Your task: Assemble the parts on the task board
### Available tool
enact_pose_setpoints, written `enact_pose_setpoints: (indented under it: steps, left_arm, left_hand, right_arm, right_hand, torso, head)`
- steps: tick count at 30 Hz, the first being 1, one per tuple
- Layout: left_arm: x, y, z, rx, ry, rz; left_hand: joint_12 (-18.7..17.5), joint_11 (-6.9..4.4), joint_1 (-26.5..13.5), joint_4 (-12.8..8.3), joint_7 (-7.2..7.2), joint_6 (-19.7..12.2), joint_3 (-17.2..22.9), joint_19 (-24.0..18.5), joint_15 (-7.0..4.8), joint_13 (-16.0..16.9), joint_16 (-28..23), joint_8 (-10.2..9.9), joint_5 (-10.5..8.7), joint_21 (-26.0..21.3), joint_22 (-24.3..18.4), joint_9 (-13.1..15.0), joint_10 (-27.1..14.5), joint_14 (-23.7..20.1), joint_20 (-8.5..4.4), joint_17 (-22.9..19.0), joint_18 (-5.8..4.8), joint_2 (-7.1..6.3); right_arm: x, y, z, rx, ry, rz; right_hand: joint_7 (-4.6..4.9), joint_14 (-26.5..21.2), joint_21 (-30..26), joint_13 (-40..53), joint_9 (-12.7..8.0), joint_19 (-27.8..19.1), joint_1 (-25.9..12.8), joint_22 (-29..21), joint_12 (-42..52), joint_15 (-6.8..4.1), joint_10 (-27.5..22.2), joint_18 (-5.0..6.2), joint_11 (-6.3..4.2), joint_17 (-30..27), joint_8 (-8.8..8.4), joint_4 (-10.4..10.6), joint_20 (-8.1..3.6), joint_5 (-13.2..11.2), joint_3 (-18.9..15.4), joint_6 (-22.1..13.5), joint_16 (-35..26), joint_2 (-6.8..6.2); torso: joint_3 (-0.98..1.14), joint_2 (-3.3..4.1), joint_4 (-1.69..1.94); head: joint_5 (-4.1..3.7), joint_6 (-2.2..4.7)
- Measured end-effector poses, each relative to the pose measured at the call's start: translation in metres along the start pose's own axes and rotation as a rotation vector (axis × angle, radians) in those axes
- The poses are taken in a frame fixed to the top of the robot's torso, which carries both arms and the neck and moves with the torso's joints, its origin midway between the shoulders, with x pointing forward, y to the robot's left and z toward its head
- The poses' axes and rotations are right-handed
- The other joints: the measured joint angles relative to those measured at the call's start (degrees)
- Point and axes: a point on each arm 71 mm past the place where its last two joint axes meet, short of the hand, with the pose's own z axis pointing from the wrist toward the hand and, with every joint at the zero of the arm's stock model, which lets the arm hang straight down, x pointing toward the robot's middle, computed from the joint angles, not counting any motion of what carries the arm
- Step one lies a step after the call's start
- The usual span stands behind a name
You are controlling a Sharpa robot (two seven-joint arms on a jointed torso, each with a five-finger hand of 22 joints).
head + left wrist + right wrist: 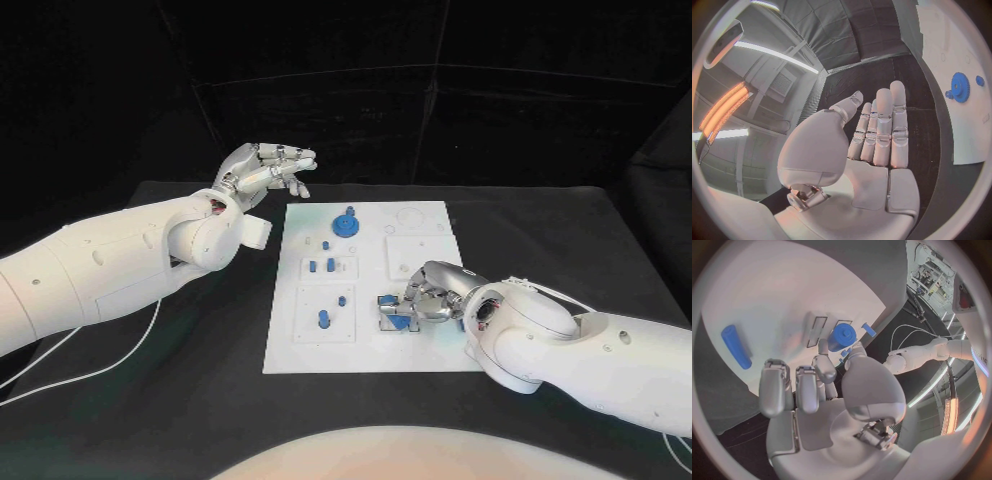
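Note:
The white task board [368,345] lies in the middle of the black table. A blue gear [348,224] [960,87] stands near its far edge. Small blue parts [322,266] sit in the left column, with more [323,319] nearer me. My right hand [433,295] is over the board's near right part. In the right wrist view a blue cylindrical part [842,336] stands just past its thumb tip, not gripped. A blue oblong part [736,345] lies apart from it. My left hand [267,170] [879,130] hangs raised off the board's far left corner, fingers straight, holding nothing.
A white cable [87,370] trails over the table at the near left. Only the blue oblong part lies beside my right hand. Bare black table surrounds the board on all sides, and a dark curtain stands behind.

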Motion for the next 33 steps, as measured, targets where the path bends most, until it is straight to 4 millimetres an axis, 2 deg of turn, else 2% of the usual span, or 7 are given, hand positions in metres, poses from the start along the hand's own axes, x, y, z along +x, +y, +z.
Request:
enact_pose_setpoints:
  steps: [2,4,6,10,19,27,33]
  left_arm:
    - [0.000,0.000,0.000,0.000,0.000,0.000]
    - [0.000,0.000,0.000,0.000,0.000,0.000]
    - [0.000,0.000,0.000,-0.001,0.000,0.000]
    - [0.000,0.000,0.000,-0.001,0.000,0.000]
    - [0.000,0.000,0.000,-0.002,0.000,0.000]
    - [-0.001,0.001,0.000,-0.003,-0.001,0.000]
    - [0.000,0.002,0.000,-0.004,0.000,0.000]
  left_hand:
    - [0.0,0.00,0.0,0.0,0.00,0.0,0.0,0.0,0.00,0.0,0.0,0.0,0.00,0.0,0.0,0.0,0.0,0.0,0.00,0.0,0.00,0.00]
    - [0.0,0.00,0.0,0.0,0.00,0.0,0.0,0.0,0.00,0.0,0.0,0.0,0.00,0.0,0.0,0.0,0.0,0.0,0.00,0.0,0.00,0.00]
    - [0.0,0.00,0.0,0.0,0.00,0.0,0.0,0.0,0.00,0.0,0.0,0.0,0.00,0.0,0.0,0.0,0.0,0.0,0.00,0.0,0.00,0.00]
    - [0.0,0.00,0.0,0.0,0.00,0.0,0.0,0.0,0.00,0.0,0.0,0.0,0.00,0.0,0.0,0.0,0.0,0.0,0.00,0.0,0.00,0.00]
    - [0.0,0.00,0.0,0.0,0.00,0.0,0.0,0.0,0.00,0.0,0.0,0.0,0.00,0.0,0.0,0.0,0.0,0.0,0.00,0.0,0.00,0.00]
    - [0.0,0.00,0.0,0.0,0.00,0.0,0.0,0.0,0.00,0.0,0.0,0.0,0.00,0.0,0.0,0.0,0.0,0.0,0.00,0.0,0.00,0.00]
    - [0.0,0.00,0.0,0.0,0.00,0.0,0.0,0.0,0.00,0.0,0.0,0.0,0.00,0.0,0.0,0.0,0.0,0.0,0.00,0.0,0.00,0.00]
  right_arm:
    - [0.000,0.000,0.001,0.003,-0.006,0.001]
    - [-0.001,-0.001,0.001,0.005,-0.011,0.003]
    - [-0.001,-0.001,0.002,0.008,-0.015,0.004]
    - [-0.001,-0.002,0.002,0.009,-0.021,0.006]
    - [-0.002,0.001,-0.001,-0.016,-0.020,0.009]
    - [0.000,0.009,-0.006,-0.061,-0.009,0.017]
    - [-0.001,0.010,-0.007,-0.073,-0.008,0.019]
  right_hand:
    - [0.45,0.0,0.0,-1.5,0.1,0.0,-3.3,0.0,-2.0,0.00,-0.9,0.00,-0.12,-0.7,0.00,0.1,0.00,-2.9,2.2,-0.5,-0.5,-3.33]
    - [0.59,0.0,0.0,-3.2,0.2,0.0,-6.1,-0.1,-4.2,0.00,-1.9,0.00,0.19,-1.2,0.00,0.4,0.00,-3.6,3.0,-0.8,-0.7,-6.30]
    - [0.62,0.0,0.0,-4.2,0.2,0.0,-7.0,-0.3,-5.4,0.00,-2.3,-0.01,0.22,-1.5,0.00,0.2,0.00,-3.6,3.2,-1.0,-0.9,-7.36]
    - [0.83,0.0,0.0,-5.2,0.3,0.0,-7.1,-0.4,-6.7,0.00,-2.6,0.00,0.26,-1.6,0.00,0.3,0.00,-3.6,4.0,-1.2,-0.9,-7.61]
    - [0.39,0.0,0.5,-4.4,1.0,0.0,-2.2,0.0,-6.2,0.01,-2.3,0.00,-0.05,-0.4,1.11,-0.3,0.00,-1.6,6.9,-0.8,-0.9,-1.91]
    - [-0.08,0.0,0.5,-3.9,1.1,0.0,-2.0,0.0,-6.0,0.01,-1.6,0.00,-0.15,0.2,1.12,-0.3,0.00,0.3,6.9,-0.3,-0.6,0.09]
    - [0.10,0.0,0.5,-3.8,1.0,0.0,0.7,0.0,-6.0,0.01,-1.3,-0.01,-0.24,0.2,0.78,-0.9,0.00,0.9,6.3,-0.1,-0.4,1.38]
  torso:
    - [0.00,-0.01,0.00]
    - [-0.01,-0.01,0.01]
    - [-0.01,-0.01,0.03]
    - [-0.01,-0.02,0.05]
    - [0.01,-0.04,0.05]
    - [0.04,-0.04,-0.05]
    - [0.07,-0.07,-0.05]
  head:
    - [-0.01,-0.01]
    - [-0.02,-0.01]
    - [-0.02,-0.05]
    - [-0.02,-0.07]
    - [0.10,-0.08]
    - [0.13,0.05]
    - [-0.07,0.14]
